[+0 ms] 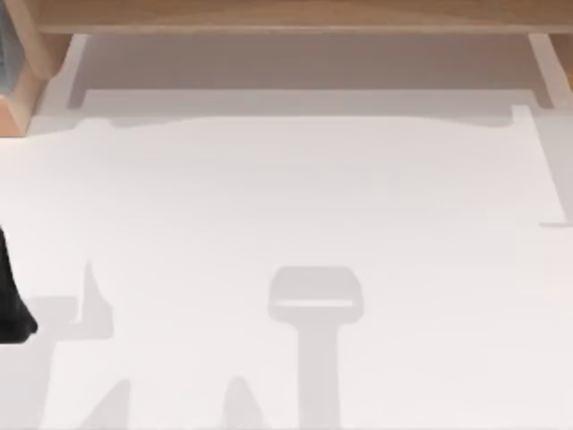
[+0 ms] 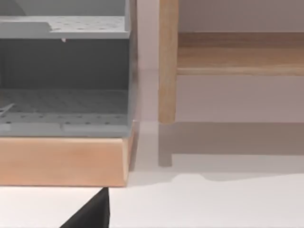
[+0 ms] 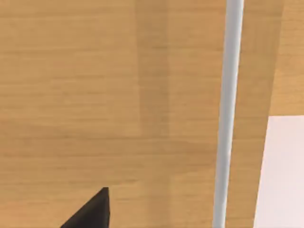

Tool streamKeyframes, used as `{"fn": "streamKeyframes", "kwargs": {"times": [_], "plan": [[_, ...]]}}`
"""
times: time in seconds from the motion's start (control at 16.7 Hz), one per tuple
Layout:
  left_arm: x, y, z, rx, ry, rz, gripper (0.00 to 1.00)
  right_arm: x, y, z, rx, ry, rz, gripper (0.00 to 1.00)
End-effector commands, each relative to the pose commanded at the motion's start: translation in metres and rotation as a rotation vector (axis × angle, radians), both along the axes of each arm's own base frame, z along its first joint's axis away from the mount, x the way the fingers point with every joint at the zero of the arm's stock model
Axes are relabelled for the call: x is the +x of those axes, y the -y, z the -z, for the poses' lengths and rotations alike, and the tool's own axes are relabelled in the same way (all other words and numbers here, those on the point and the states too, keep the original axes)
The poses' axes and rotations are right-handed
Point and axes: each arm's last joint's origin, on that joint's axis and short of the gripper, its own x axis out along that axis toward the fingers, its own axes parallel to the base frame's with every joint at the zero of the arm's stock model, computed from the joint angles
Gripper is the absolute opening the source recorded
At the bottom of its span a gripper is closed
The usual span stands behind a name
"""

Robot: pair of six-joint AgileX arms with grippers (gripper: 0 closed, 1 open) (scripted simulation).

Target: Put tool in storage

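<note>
A shelf unit (image 1: 295,13) lines the table's (image 1: 286,206) far edge; a perforated tray (image 2: 64,111) sits far left.

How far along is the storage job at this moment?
Nothing looks done: the grey perforated storage unit on its wooden base holds no tool that I can make out. A black arm part sits at the table's left edge. Finding, grasping and stowing the tool all remain.

My left wrist camera faces a grey perforated metal storage rack (image 2: 64,102) with two open shelves, seated on a pale wooden base block (image 2: 61,161) that rests on the white table (image 2: 213,204). Just beside the rack stands an upright light wooden post (image 2: 167,61), joined to a horizontal wooden shelf board (image 2: 240,59). A black tip of my own fingers (image 2: 90,213) shows in front of the base block.
</note>
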Motion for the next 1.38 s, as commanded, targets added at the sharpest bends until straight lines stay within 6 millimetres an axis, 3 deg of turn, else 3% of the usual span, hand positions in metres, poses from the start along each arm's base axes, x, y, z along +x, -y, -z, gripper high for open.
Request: {"fn": "streamKeyframes", "kwargs": {"times": [0.18,0.54,0.84,1.08,1.38], "plan": [[0.0,0.0,0.0,0.0,0.0,0.0,1.0,0.0,-0.017,0.004,-0.034,0.008,-0.068,1.0],[0.0,0.0,0.0,0.0,0.0,0.0,1.0,0.001,-0.017,0.003,-0.036,0.01,-0.065,1.0],[0.0,0.0,0.0,0.0,0.0,0.0,1.0,0.023,-0.017,0.004,-0.035,0.008,-0.069,1.0],[0.0,0.0,0.0,0.0,0.0,0.0,1.0,0.025,-0.018,0.004,-0.035,0.008,-0.069,1.0],[0.0,0.0,0.0,0.0,0.0,0.0,1.0,0.025,-0.018,0.004,-0.035,0.008,-0.069,0.62]]}}
